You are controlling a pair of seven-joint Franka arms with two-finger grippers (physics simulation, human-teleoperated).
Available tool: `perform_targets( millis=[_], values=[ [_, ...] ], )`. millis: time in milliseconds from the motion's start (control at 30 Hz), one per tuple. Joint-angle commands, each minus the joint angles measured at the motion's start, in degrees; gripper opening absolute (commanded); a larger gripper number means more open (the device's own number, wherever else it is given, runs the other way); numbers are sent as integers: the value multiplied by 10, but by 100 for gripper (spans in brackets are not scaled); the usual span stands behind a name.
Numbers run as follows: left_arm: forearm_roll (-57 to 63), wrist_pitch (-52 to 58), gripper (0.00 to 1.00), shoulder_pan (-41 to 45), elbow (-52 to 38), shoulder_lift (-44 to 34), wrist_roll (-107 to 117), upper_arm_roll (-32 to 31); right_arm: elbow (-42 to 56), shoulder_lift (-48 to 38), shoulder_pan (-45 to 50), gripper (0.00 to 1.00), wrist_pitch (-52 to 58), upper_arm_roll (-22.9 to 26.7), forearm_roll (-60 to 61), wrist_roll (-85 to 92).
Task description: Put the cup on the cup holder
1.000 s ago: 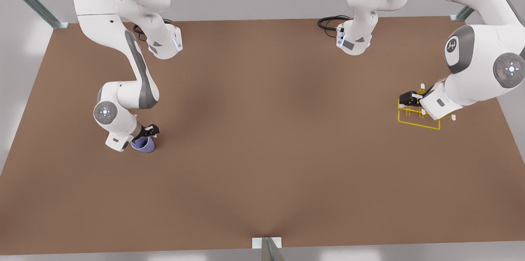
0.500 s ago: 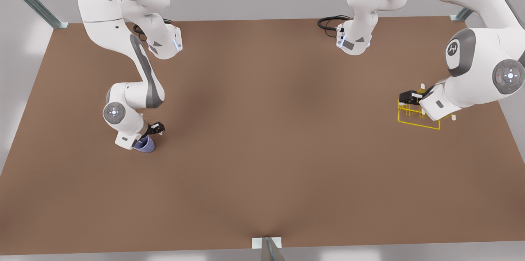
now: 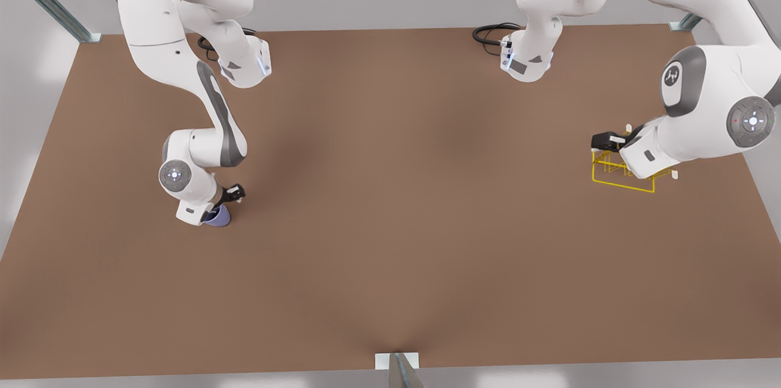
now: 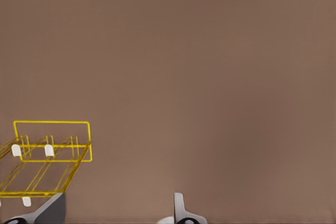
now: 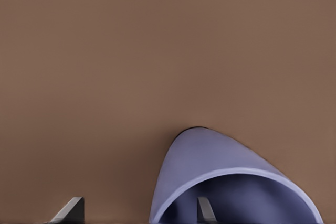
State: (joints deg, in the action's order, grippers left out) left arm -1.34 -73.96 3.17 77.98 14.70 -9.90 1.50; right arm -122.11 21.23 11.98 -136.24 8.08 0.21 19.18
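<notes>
Your counter [image 3: 390,223] has the holder [image 3: 622,183] at the front view's right under the left hand [image 3: 601,143], and the cup [image 3: 218,217] well apart at the front view's left under the right hand [image 3: 235,194]. Right hand is nearer the cup: fingers spread, one finger [image 5: 206,209] inside the rim, one outside, cup standing mouth-up. Left hand is open beside the holder, gripping nothing.

Lavender-blue cup [image 5: 210,163], yellow cup holder [image 4: 50,156], brown table [image 3: 396,223]
</notes>
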Motion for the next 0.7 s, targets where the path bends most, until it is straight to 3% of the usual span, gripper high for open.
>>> perform_targets(
  millis=[0, 100, 133, 167, 200, 300, 400, 667],
  values=[
    [0, 6, 100, 0, 0, 1, 2, 0, 1, 0, -1, 83, 0, 1, 1, 18],
    [0, 7, 100, 0, 0, 1, 2, 0, 3, 6, -10, 78, 0, 1, 0, 35],
    [0, 7, 100, 0, 0, 1, 2, 0, 3, 7, -11, 70, 0, 2, 0, 40],
    [0, 7, 100, 0, 0, 1, 2, 0, 6, 9, -13, 50, 3, 2, 0, 45],
    [0, 7, 100, 0, 0, 1, 2, 0, 6, 12, -14, 44, 3, 2, 0, 51],
    [0, 10, 100, 0, 0, 1, 2, 0, 10, 12, -13, 41, 7, 2, -1, 51],
    [0, 10, 100, 0, 1, 1, 3, 0, 11, 12, -13, 24, 9, 2, -1, 51],
    [0, 15, 100, -1, 1, 2, 3, 0, 20, 11, -13, 21, 35, 1, 1, 51]
  ],
)
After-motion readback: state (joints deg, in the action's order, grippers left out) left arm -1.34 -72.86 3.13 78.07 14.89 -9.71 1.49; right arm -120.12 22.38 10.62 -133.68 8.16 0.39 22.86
